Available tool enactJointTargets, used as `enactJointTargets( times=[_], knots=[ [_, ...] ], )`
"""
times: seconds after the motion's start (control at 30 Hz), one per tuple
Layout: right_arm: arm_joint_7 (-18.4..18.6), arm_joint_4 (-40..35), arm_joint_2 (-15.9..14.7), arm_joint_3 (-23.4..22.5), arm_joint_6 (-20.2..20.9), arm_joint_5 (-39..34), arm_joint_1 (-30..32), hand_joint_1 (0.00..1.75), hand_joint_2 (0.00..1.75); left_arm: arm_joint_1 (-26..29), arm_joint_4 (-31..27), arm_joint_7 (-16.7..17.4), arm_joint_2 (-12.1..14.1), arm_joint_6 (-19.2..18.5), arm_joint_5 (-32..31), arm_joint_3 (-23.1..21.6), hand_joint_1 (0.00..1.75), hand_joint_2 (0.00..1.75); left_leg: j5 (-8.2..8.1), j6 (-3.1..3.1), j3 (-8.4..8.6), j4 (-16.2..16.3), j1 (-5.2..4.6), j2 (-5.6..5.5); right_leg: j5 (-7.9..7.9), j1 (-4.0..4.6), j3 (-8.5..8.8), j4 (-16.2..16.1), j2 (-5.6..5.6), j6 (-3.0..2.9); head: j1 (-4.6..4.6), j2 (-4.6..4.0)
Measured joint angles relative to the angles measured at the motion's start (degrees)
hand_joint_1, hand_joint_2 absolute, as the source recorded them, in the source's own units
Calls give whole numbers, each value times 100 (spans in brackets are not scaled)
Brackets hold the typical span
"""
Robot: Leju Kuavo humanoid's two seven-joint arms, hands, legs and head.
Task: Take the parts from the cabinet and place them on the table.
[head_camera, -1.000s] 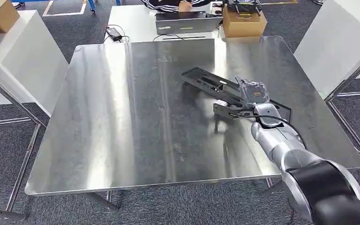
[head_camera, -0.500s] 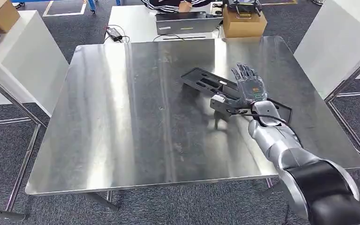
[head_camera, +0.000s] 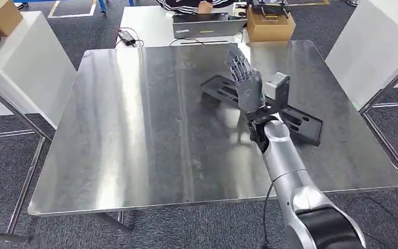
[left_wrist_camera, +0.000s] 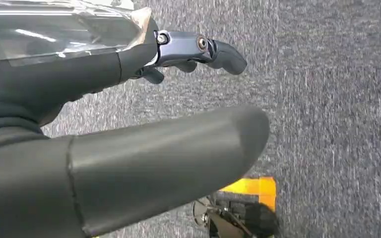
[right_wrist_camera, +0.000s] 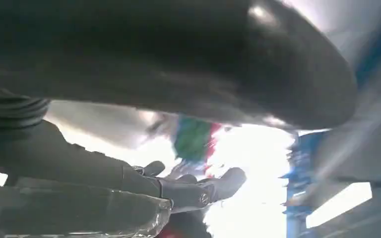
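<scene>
Table (head_camera: 134, 129): big shiny steel top taking up most of the head view, sitting on grey carpet.
White panels (head_camera: 373, 46): slanted boards at the right and left edges of the frame, flanking the table.
Right arm (head_camera: 285, 166): silver, comes up from the lower right of the frame and crosses over the middle of the part, so a bit of it is hidden.
Part (head_camera: 303, 123): long black flat bracket with slots, lying diagonally on the table, centre-right of the frame.
Cardboard box (head_camera: 269, 23): brown, upper middle-right, past the table's far edge, next to a grey case (head_camera: 204, 23).
Right hand (head_camera: 246, 78): raised above the part, fingers spread and pointing up, nothing in it.
Left hand (left_wrist_camera: 129, 99): hanging over the carpet in the left wrist view, fingers loosely extended, holding nothing.
Person (head_camera: 186, 4): just a dark striped sleeve at the top edge.
</scene>
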Motion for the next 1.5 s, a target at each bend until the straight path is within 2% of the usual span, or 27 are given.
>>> enactJointTargets(
  times=[0.07, 0.23, 0.33, 0.4, 0.47, 0.63, 0.77, 0.9, 1.07, 1.17, 1.2, 1.23, 1.27, 1.3, 1.33, 1.4, 1.47, 1.5],
  knots=[
    [53, -533, 42, 75, 431, -520, 274, 0, 0, 0, 0, 2, 7, 41, 0, 24, 0, 0, -1, -1, 0, 0, -1, 3, 0, 0, 0, 0, 4, 0, 0, 0],
    [110, -1259, 107, 173, 577, -704, 619, 0, 0, 2, 2, 2, 13, 76, 0, 76, 0, 0, -1, -2, 1, 0, -1, 2, 0, -1, -1, 0, 3, 0, 0, 0],
    [103, -1542, 116, 234, 893, -1035, 775, 0, 0, 2, 4, 6, 17, 135, 15, 114, 0, 0, 0, -1, 3, 0, -1, 4, 1, -1, 2, 0, 3, 0, 0, 0],
    [64, -1986, 146, 348, 1185, -1315, 1043, 0, 0, 4, 4, 9, 28, 197, 15, 131, 0, 0, -1, -1, 3, 0, -1, 3, 0, -1, 1, 0, 3, 0, -2, 0],
    [-30, -2338, 179, 437, 1238, -1328, 1275, 0, 0, 2, 4, 9, 44, 225, 15, 138, 0, 0, -3, -3, 3, 1, -1, 2, 0, -1, 0, -1, 2, 0, 0, 0],
    [-181, -3103, 186, 610, 1148, -1148, 1756, 0, 0, 11, 7, -26, 72, 245, 11, 153, 0, 0, -9, -12, 2, 0, -1, 5, -1, 0, -3, -2, 6, -1, 0, 0],
    [-490, -3634, 170, 678, 887, -825, 2153, 0, 0, 15, 7, -155, 96, 273, -7, 155, 0, 0, -13, -15, 2, 1, -1, 2, -1, -2, -1, -5, 4, -1, 0, 0],
    [-553, -4069, 131, 676, 542, -644, 2503, 0, 0, 15, 7, -225, 140, 184, -76, 155, 0, 0, -17, -12, 2, 2, -9, 2, -2, -15, -2, -5, 6, 0, 0, 0],
    [-566, -4412, 103, 601, 332, -626, 2798, 0, 0, 13, 7, -249, 186, 120, -144, 153, 0, 0, -41, 25, 1, 18, -30, 2, -14, -37, 3, -7, 6, 21, -2, 0],
    [-570, -4527, 92, 495, 256, -589, 2922, 0, 0, 10, 7, -269, 201, 65, -166, 153, 0, 0, -72, 74, 2, 36, -44, 3, -33, -52, 16, -13, 7, 54, 0, 0],
    [-570, -4562, 92, 461, 250, -572, 2962, 0, 0, 9, 7, -269, 210, 61, -177, 151, 0, 0, -53, 94, 5, 42, -54, 1, -16, -56, 24, -16, 6, 88, -2, 0],
    [-570, -4610, 92, 428, 250, -538, 3004, 0, 0, 8, 7, -269, 210, 59, -201, 151, 0, 0, -38, 114, 20, 12, -52, 2, -12, -44, 35, -38, 7, 97, -2, 0],
    [-570, -4680, 98, 389, 250, -493, 3058, 0, 0, 5, 7, -265, 186, 50, -219, 149, 0, 0, 12, 137, 93, -108, 47, 24, -71, 12, 14, -9, 5, 101, -4, 0],
    [-570, -4737, 101, 339, 252, -462, 3114, 0, 0, 2, 7, -258, 188, 44, -227, 142, 0, 0, 25, 144, 133, -152, 34, 33, -175, -13, -27, 133, 3, 104, -7, 0],
    [-579, -4776, 105, 293, 254, -427, 3134, 0, 0, -3, 7, -245, 197, 28, -227, 140, 0, 0, 29, 153, 140, -153, 52, 38, -359, -21, -176, 472, 2, 80, 24, 0],
    [-579, -4820, 114, 204, 256, -344, 3242, 0, 0, -11, 9, -219, 195, 2, -245, 133, 0, 0, 29, 151, 122, -152, 64, 43, -737, -69, -643, 1442, 1, 84, 26, 0],
    [-579, -4833, 116, 171, 258, -329, 3328, 0, 0, -10, 9, -205, 195, 2, -260, 133, 0, 0, 35, 141, 115, -150, 75, 43, -786, -104, -797, 1765, 1, 144, 26, 0],
    [-579, -4838, 114, 147, 258, -316, 3360, 0, 0, -9, 9, -199, 195, 2, -260, 133, 0, 0, 40, 128, 115, -149, 92, 43, -708, -131, -762, 1696, -1, 210, 26, 0]
  ],
)
